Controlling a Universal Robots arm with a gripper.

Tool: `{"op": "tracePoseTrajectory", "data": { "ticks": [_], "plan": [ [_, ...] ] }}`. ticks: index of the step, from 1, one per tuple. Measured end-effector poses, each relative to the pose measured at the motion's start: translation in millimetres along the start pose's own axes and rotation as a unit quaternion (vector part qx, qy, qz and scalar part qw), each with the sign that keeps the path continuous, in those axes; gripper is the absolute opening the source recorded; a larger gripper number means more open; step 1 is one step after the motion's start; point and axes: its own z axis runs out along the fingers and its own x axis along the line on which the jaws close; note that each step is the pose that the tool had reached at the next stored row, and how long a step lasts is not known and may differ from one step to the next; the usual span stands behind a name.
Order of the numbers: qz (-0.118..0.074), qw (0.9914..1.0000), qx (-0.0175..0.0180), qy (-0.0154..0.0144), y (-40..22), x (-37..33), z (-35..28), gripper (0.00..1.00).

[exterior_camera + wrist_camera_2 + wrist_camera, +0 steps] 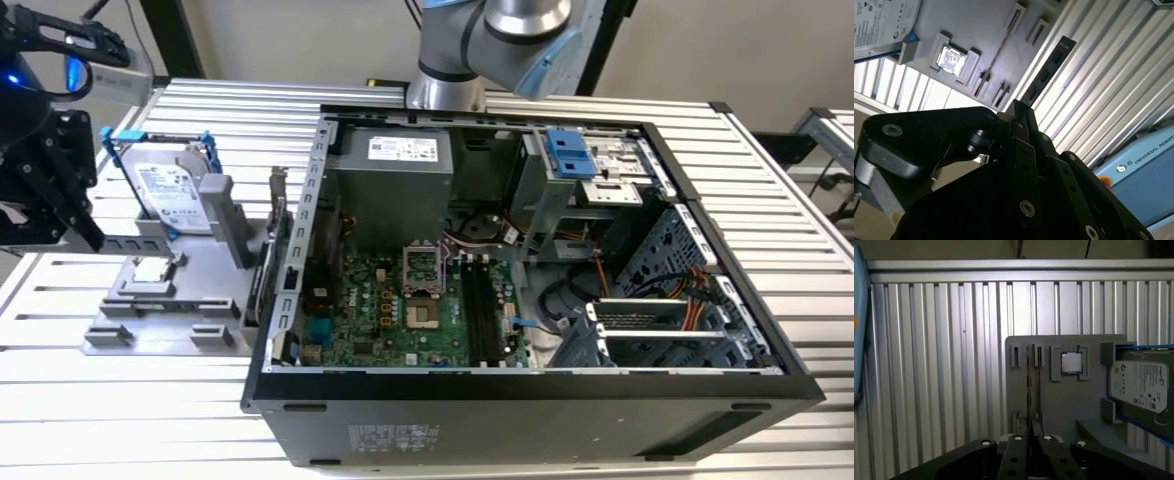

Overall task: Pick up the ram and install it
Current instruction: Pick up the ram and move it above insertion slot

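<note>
Carrying appears to be the step in hand: the fingers (pixel 1023 131) clench the ram (pixel 1046 70) near its middle over the grey fixture (pixel 1094 405), at the exterior view's left. Installing likely calls for aligning it with the memory slots (pixel 477 305) in the computer case (pixel 534 395).

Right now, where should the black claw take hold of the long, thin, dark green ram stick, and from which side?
Probably on its two broad faces, coming onto the thin long edge. The thin dark green ram stick shows a face with black chips in the second wrist view, and looks like a thin line ahead of the black claw in the first wrist view.
</note>
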Motion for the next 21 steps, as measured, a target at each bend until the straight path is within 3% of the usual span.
{"op": "tracePoseTrajectory", "data": {
  "ticks": [4, 21],
  "plan": [
    [0.0, 1.0, 0.0001, -0.0002, 0.2, -4.1, -8.1, 0.0],
    [-0.002, 0.99999, -0.0002, -0.0024, 1.6, -28.2, -31.4, 0.0]
  ]
}}
